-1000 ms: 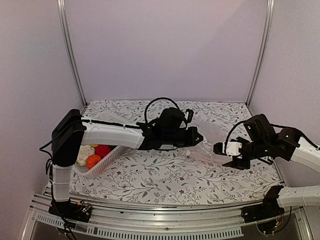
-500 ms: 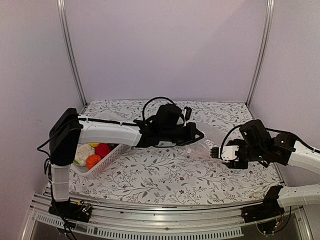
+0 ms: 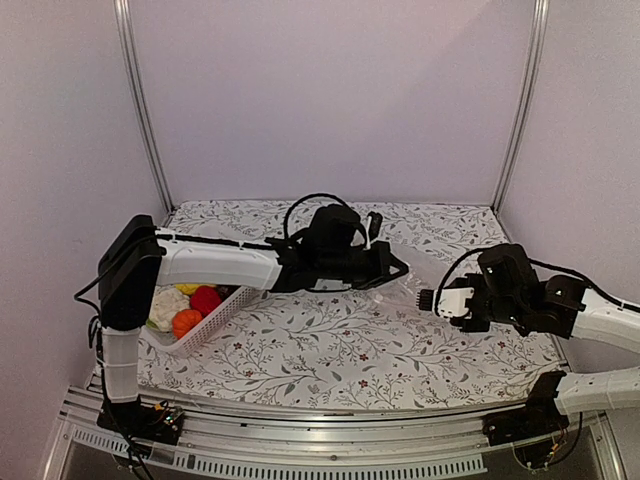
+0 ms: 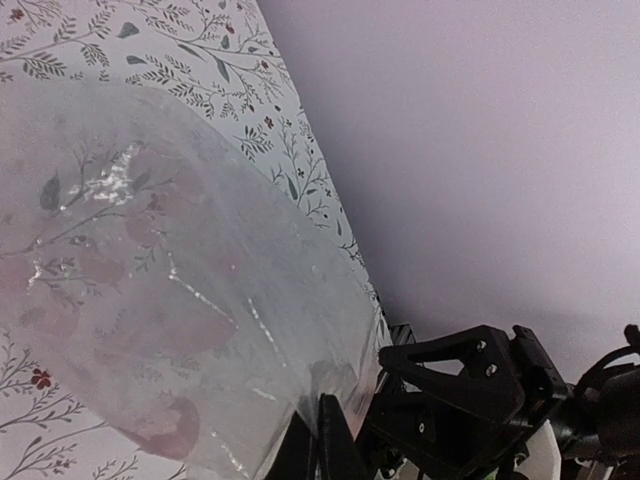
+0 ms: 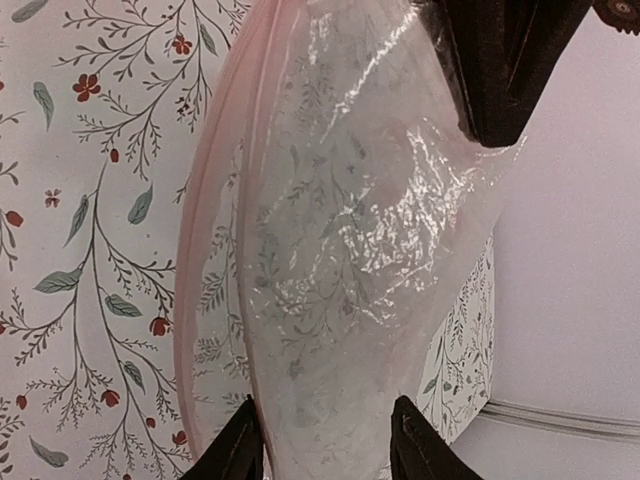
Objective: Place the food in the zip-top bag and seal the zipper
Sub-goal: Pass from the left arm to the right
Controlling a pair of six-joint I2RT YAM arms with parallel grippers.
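The clear zip-top bag [image 3: 409, 288] hangs crumpled between both grippers, above the cloth. My left gripper [image 3: 393, 270] is shut on one edge of the bag [image 4: 180, 300], with its fingertips [image 4: 318, 440] pinched together. My right gripper [image 3: 428, 300] is open, and its fingers [image 5: 243, 447] stand on either side of the bag's lower part [image 5: 340, 260]. The pinkish zipper strip [image 5: 205, 250] runs down the bag's left edge. The food sits in the white basket [image 3: 215, 322]: a red piece [image 3: 207, 299], an orange piece [image 3: 186, 322], white cauliflower [image 3: 167, 307] and a bit of yellow [image 3: 188, 290].
The floral cloth [image 3: 330, 350] covers the table. Metal frame posts [image 3: 141, 110] stand at the back corners and a rail [image 3: 300, 420] runs along the near edge. The left arm [image 3: 220, 265] stretches across above the basket.
My right gripper has moved a little at the bag, so its open fingers now straddle it. My left gripper has risen slightly and still holds the bag.
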